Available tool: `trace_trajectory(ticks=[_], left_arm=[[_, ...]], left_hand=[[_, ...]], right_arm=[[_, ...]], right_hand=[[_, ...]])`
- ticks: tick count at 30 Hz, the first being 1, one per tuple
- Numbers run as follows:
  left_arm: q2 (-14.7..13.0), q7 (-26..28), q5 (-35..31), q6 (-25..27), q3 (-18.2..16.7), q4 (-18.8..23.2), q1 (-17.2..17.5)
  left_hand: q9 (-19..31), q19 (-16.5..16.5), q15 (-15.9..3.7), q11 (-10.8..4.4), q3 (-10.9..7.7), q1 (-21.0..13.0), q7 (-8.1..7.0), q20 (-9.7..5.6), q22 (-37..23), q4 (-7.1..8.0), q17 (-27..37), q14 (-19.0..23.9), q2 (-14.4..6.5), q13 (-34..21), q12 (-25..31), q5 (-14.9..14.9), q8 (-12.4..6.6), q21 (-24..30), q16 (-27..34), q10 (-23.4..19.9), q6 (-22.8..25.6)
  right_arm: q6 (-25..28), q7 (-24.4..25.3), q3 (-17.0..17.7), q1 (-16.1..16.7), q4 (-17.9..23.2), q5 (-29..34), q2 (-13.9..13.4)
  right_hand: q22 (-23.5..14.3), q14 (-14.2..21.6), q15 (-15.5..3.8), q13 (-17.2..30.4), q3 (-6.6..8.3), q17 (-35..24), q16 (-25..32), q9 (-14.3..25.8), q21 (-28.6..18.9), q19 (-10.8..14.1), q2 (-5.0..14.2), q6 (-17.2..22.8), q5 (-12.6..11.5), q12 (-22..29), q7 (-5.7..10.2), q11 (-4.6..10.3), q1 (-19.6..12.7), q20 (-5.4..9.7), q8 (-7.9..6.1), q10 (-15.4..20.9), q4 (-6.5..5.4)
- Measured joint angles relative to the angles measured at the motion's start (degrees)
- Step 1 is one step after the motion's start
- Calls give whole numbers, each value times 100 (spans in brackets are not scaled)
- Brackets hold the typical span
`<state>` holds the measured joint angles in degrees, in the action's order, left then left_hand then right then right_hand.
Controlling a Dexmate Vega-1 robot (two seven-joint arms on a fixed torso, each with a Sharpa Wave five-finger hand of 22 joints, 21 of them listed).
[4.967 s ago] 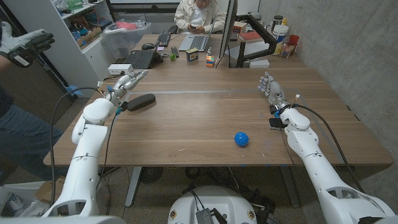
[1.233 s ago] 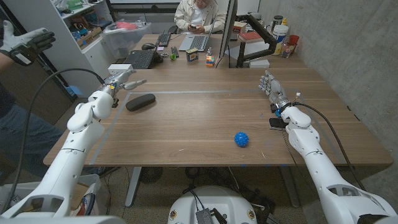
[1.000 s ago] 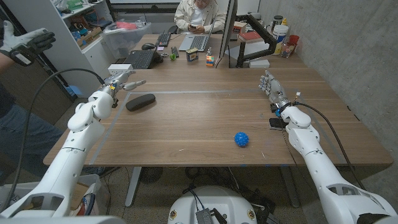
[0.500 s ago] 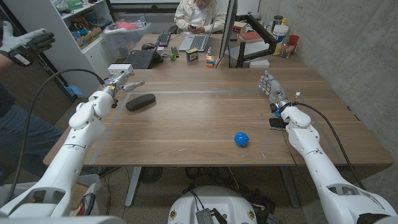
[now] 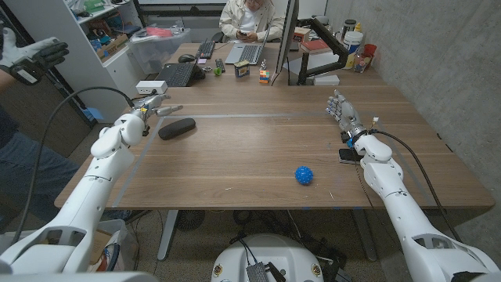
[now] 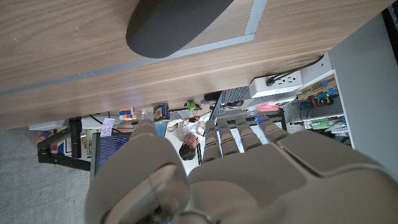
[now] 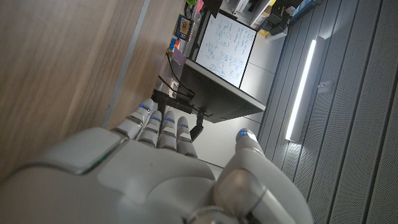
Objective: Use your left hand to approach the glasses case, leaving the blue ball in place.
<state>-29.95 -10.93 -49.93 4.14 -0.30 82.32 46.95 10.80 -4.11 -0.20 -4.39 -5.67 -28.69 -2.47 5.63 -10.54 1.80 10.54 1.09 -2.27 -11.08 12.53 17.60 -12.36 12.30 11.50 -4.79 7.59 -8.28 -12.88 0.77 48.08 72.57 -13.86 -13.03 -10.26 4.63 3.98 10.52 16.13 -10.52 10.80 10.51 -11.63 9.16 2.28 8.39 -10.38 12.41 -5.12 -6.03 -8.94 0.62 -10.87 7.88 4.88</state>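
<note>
The dark oval glasses case (image 5: 177, 128) lies on the left part of the wooden table (image 5: 258, 149) and also shows in the left wrist view (image 6: 174, 25). My left hand (image 5: 156, 104) hovers just behind and to the left of it, fingers stretched out and apart, holding nothing; its back shows in the left wrist view (image 6: 217, 174). The spiky blue ball (image 5: 304, 175) sits alone toward the front right. My right hand (image 5: 341, 110) stands at the right side with straight fingers and nothing in it, also seen from behind in the right wrist view (image 7: 174, 168).
A white box (image 5: 149, 86) stands close behind my left hand. A keyboard (image 5: 178, 74), laptop (image 5: 249, 53), puzzle cube (image 5: 264, 76) and monitor (image 5: 291, 39) line the far edge, where a person (image 5: 250, 17) sits. Another person's gloved hand (image 5: 31, 55) is at far left.
My left arm has swung outward and the hand has come down a little, still behind the case. Ball, case and right hand have not moved.
</note>
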Motion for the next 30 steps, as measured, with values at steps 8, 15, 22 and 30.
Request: trace_trajectory(ticks=[8,15,22,30], left_arm=[[-1,-17,1,13,138,-225,-162],[3,-26,3,23,242,-384,-268],[15,-33,14,35,321,-518,-350],[23,-41,41,44,404,-656,-424]], left_hand=[[0,0,0,0,0,0,-31,0,0,0,28,0,0,0,0,0,0,0,0,0,31],[0,0,-1,-31,0,-31,-31,0,0,1,28,60,-31,0,0,0,0,0,0,-31,31],[0,0,-1,-31,-1,-31,-30,0,1,1,27,60,-31,1,0,21,0,0,0,-31,30],[-1,0,-1,-31,-1,-31,-10,0,1,1,27,60,-31,1,0,21,0,0,0,-31,51]], right_arm=[[0,12,7,48,28,-17,0],[-4,13,9,57,29,-31,0],[-20,11,9,59,29,-41,1],[-30,3,0,59,4,-44,3]], right_hand=[[0,0,0,0,-23,0,0,0,0,0,0,0,0,0,0,0,0,0,0,0,-23],[0,0,0,0,-23,0,0,0,0,0,0,0,0,0,0,0,0,0,0,0,-23],[0,-1,0,0,-23,0,0,0,0,0,0,0,0,0,0,0,0,0,0,0,-23],[0,-1,0,0,-23,0,0,0,0,0,0,0,0,0,0,0,0,0,0,0,-23]])
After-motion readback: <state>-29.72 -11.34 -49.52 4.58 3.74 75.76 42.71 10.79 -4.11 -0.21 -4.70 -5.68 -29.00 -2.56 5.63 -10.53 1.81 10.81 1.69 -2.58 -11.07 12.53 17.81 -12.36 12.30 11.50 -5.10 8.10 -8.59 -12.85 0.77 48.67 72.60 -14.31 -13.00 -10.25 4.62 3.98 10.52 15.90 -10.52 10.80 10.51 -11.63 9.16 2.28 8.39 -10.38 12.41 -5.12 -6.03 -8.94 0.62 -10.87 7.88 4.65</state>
